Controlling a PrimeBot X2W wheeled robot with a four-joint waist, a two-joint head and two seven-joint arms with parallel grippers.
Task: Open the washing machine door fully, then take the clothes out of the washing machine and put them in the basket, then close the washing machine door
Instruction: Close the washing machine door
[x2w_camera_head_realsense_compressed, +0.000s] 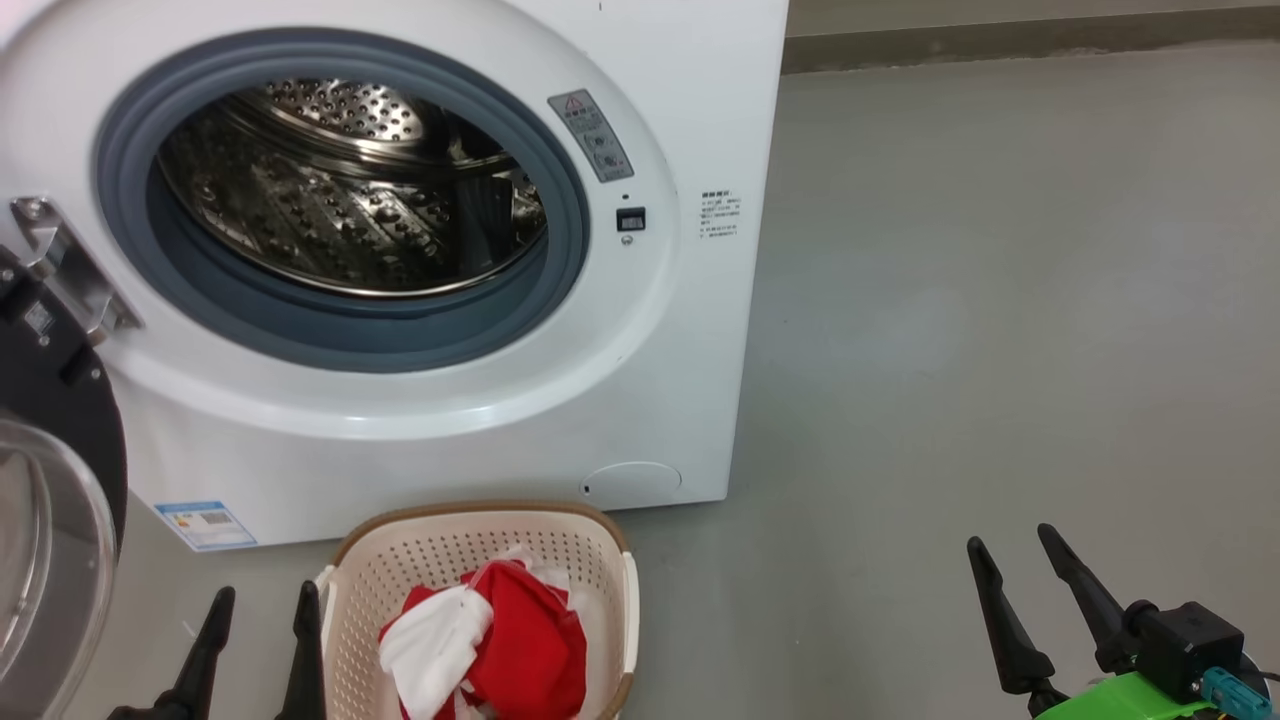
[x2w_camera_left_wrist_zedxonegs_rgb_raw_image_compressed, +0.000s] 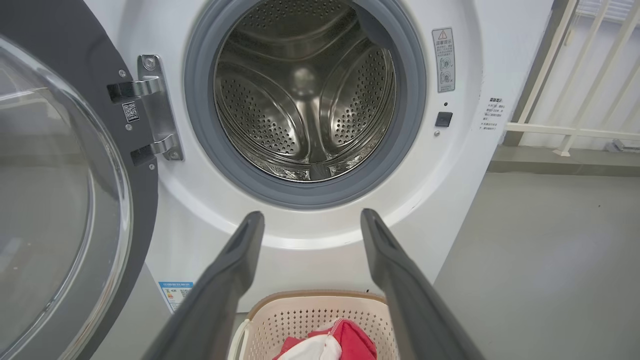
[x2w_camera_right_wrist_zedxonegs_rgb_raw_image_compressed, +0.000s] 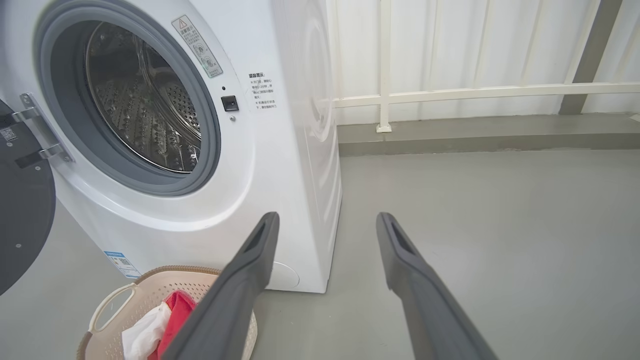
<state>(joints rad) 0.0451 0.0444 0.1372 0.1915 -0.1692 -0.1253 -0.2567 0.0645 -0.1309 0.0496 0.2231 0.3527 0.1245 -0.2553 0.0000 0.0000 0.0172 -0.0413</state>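
The white washing machine stands with its round door swung wide open to the left; the steel drum looks bare inside. Red and white clothes lie in the cream basket on the floor right before the machine. My left gripper is open just left of the basket, nothing between its fingers. My right gripper is open over the bare floor, well to the right. The left wrist view looks into the drum over the basket. The right wrist view has the machine and basket at left.
Grey floor stretches to the right of the machine. A low kerb and a white railing run along the back wall. The open door's glass bowl bulges out at the far left, close to my left arm.
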